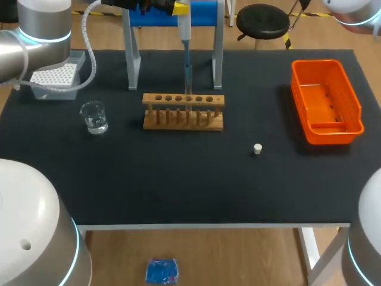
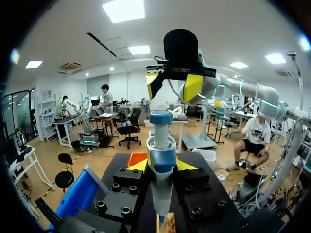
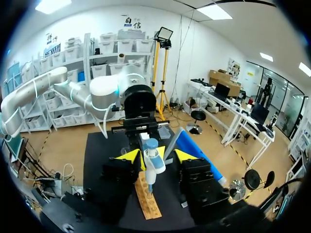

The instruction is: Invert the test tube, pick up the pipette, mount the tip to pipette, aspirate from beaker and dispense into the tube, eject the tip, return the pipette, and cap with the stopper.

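**Two arms meet over a light wooden test-tube rack (image 1: 183, 119) at the back of the black table (image 1: 178, 185).** The left gripper (image 2: 162, 166) pinches a white-and-blue pipette (image 1: 185, 30) upright, its yellow fingertips (image 2: 138, 166) pressed to the barrel from both sides. The slender tip points down at a middle hole of the rack; whether it sits inside a tube cannot be made out. The right gripper (image 3: 155, 155) faces it with fingers spread, the pipette's head between them and a gap showing on one side.

The likely trouble lies here. If the right fingers close or press off-centre, the pipette could tilt in the left grip and send liquid onto the rack instead of into the tube, or jam the tip against the hole's edge. A loose pinch could also let the barrel slide.

The clear glass beaker (image 1: 94, 117) stands well to the left of the rack. The small white stopper (image 1: 257, 149), apt to roll when grasped, lies between the rack and the orange plastic basket (image 1: 321, 64).
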Action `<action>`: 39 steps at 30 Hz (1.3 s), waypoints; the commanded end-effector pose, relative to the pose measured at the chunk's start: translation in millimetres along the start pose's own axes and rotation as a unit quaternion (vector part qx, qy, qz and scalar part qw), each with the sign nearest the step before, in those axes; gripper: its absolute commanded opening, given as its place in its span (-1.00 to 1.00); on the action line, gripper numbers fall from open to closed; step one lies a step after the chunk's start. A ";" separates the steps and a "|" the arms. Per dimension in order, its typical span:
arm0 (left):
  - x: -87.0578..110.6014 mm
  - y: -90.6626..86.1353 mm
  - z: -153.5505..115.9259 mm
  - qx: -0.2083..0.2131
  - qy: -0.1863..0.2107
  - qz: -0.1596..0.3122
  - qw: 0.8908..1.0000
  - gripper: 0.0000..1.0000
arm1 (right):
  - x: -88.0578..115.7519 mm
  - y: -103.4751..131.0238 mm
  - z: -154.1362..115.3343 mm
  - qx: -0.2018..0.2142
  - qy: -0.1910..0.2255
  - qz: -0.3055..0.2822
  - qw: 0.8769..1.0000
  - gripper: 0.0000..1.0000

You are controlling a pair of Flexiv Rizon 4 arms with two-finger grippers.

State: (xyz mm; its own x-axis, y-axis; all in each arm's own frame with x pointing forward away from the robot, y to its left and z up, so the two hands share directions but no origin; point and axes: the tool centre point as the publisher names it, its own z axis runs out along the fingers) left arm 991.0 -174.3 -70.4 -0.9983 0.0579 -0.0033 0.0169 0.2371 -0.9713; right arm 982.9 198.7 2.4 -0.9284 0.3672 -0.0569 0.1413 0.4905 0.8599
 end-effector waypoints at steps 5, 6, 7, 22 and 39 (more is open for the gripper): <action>-0.3 -0.3 -0.6 0.000 0.001 0.000 1.000 -1.00 | 0.2 14.1 14.0 0.002 0.013 0.015 1.000 -1.00; -0.3 -0.3 -0.6 0.000 0.001 0.000 1.000 -1.00 | 1.1 14.7 15.1 0.004 0.012 0.018 1.000 -1.00; -0.3 -0.3 -0.6 0.000 0.001 0.000 1.000 -1.00 | 1.7 14.8 16.2 0.002 0.012 0.027 1.000 -1.00; -0.3 -0.3 -0.6 0.000 0.001 0.000 1.000 -1.00 | 4.7 22.3 31.8 -0.008 0.018 0.048 0.999 -1.00; -0.3 -0.3 -0.6 0.000 0.001 0.000 1.000 -1.00 | 1.3 20.0 44.3 0.001 0.019 0.045 0.999 -1.00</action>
State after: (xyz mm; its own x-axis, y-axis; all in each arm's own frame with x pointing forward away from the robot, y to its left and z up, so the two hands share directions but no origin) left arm 991.0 -174.2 -70.4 -0.9983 0.0579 -0.0033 0.0169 0.2370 -0.9714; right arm 998.1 242.6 -2.6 -0.9236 0.3814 0.0381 0.2237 0.4556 0.8616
